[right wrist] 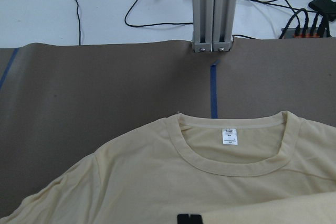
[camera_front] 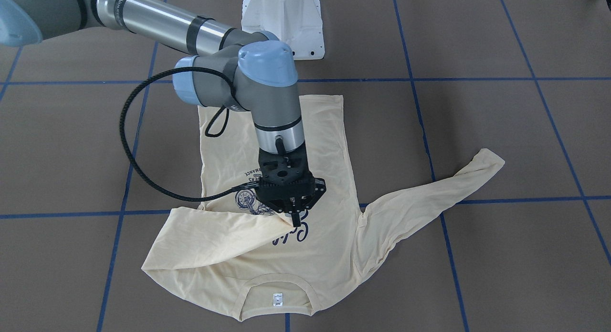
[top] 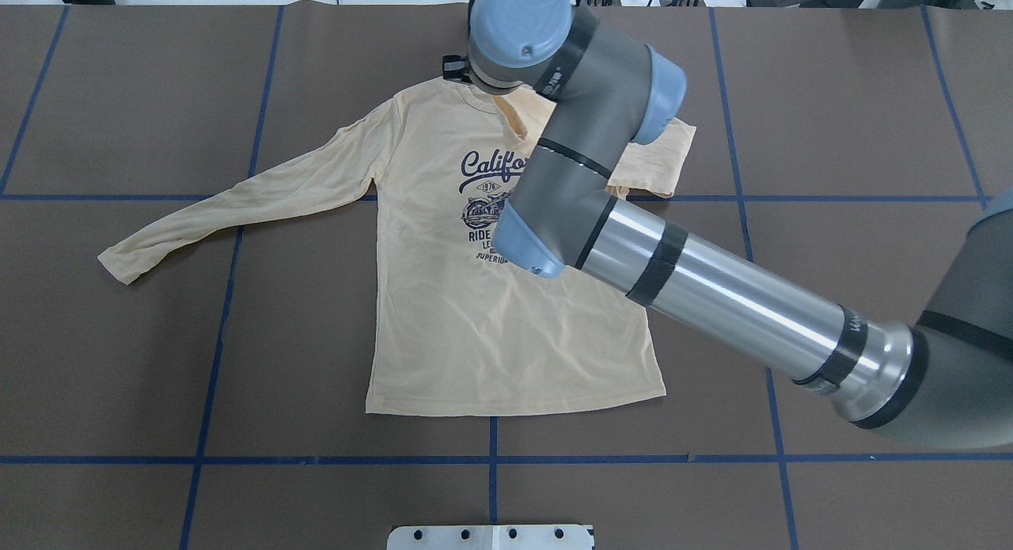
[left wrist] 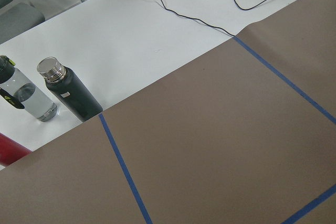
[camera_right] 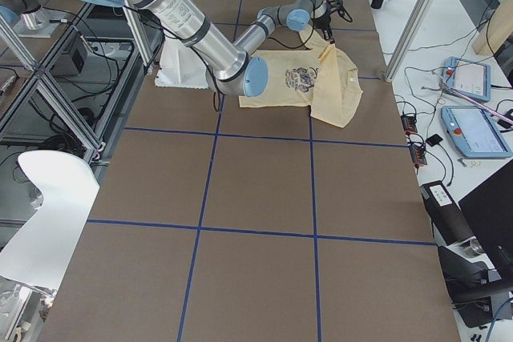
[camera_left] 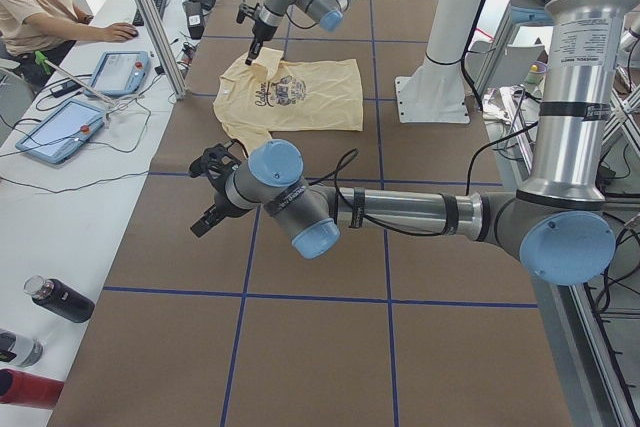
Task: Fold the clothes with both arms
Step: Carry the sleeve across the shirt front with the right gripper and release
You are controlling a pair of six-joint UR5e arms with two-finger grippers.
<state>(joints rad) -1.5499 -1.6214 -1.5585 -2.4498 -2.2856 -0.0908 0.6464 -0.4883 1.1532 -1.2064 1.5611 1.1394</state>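
Left gripper (camera_left: 206,195), well apart from the cloth, fingers wide open; beyond it, T-shirt (top: 475,320) flat and print-up on table (top: 119,376), left sleeve (top: 237,210) outspread; farthest, right gripper (camera_front: 295,218) pinching right sleeve (camera_front: 215,236) across the chest: sleeve-fold step, probably calling next for lowering and letting go.

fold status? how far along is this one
Early. Done: T-shirt lies flat, print up. In hand: right pincer has one sleeve drawn across the chest, its cuff apparently pinched. Left to do: the other sleeve lies spread out, the body is unfolded, and the left pincer hangs over bare table, away from the shirt.
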